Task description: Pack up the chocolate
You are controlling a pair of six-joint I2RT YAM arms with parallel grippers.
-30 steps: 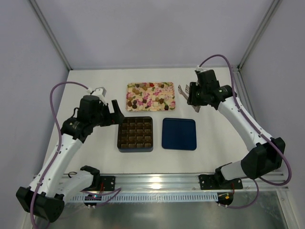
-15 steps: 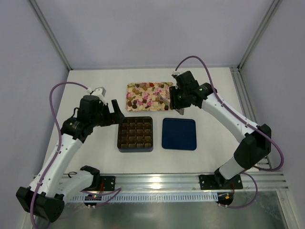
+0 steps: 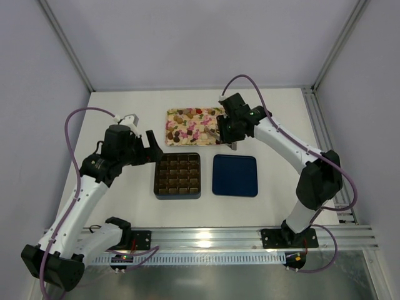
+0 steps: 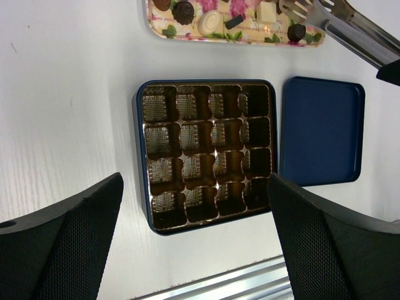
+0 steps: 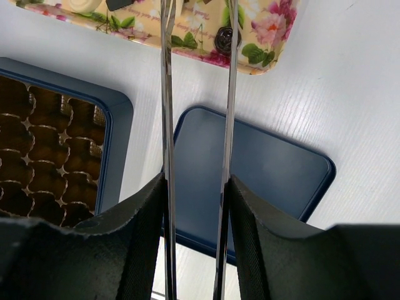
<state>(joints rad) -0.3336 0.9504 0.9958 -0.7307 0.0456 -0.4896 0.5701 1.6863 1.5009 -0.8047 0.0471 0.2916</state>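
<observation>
right tool (image 5: 197, 187) gripping tongs (image 5: 166, 94) swings in, now over right end of tray (image 5: 269, 59) | left tool (image 4: 194, 181) wide open | chocolate (image 4: 184, 10) grab looks next

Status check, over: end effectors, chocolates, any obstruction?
Left end effector open, above empty box. Right end effector shut on tongs, tips over tray. Chocolates all on tray, none boxed. No obstruction seen.

The top camera looked steeply down from above and behind the arm bases (image 3: 125, 237), covering the whole table (image 3: 125, 106). The left wrist camera, framed by the left gripper (image 4: 195, 181), faced straight down on the box (image 4: 206, 153) from moderate height. The right wrist camera sat lower, apparently tilted forward along the tongs (image 5: 166, 94). All three shared the lid (image 5: 250, 162) and tray (image 5: 269, 47) edge.
</observation>
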